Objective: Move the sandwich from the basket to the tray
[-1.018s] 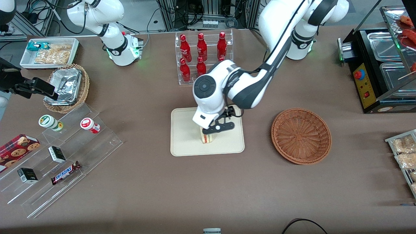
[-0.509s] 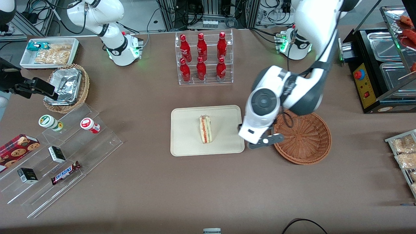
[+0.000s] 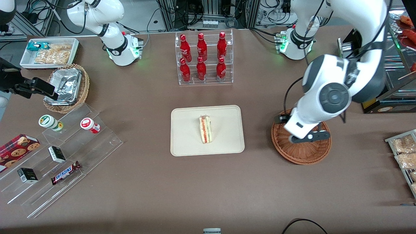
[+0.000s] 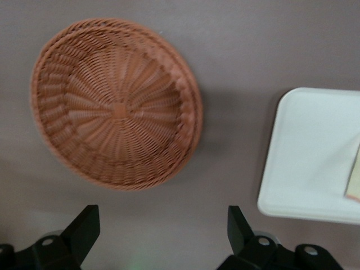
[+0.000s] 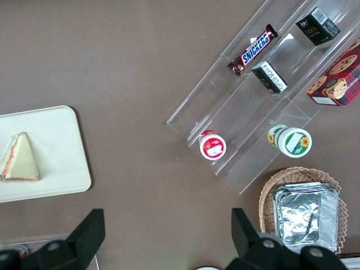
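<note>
sandwich (image 3: 205,129): released, lying on the tray (image 3: 185,143)
end effector (image 3: 307,137): fingers spread, empty, withdrawn above the basket (image 3: 300,155)
task: judged complete

sandwich (image 4: 354,181) — edge-cropped — pincer (image 4: 163,228) above basket (image 4: 115,104)

gripper (image 3: 307,136) no longer clamping the sandwich (image 3: 205,129), now hanging spread above the basket (image 3: 292,155), sandwich lying released mid-tray (image 3: 185,130), working arm swinging away toward its own table end
</note>
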`<state>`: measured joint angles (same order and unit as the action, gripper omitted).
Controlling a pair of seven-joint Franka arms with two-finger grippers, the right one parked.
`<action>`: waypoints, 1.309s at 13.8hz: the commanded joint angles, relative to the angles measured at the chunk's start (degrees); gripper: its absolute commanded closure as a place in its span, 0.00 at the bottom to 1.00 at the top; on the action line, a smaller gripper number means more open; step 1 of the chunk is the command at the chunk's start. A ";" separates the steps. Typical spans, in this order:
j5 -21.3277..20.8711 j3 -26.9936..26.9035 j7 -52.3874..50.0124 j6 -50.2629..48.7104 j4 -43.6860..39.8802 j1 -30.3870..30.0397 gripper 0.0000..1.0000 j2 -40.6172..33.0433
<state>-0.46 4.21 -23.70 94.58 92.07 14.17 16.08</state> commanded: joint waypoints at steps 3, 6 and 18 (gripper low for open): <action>0.46 5.01 10.93 -6.24 2.23 -11.17 0.00 -7.02; 0.37 5.01 17.00 -9.14 2.41 -14.42 0.00 -10.18; -0.33 -0.26 24.66 -9.67 2.06 -17.69 0.00 -17.93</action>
<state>-0.61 3.71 0.26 84.76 92.76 -3.36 -0.07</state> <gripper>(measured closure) 0.000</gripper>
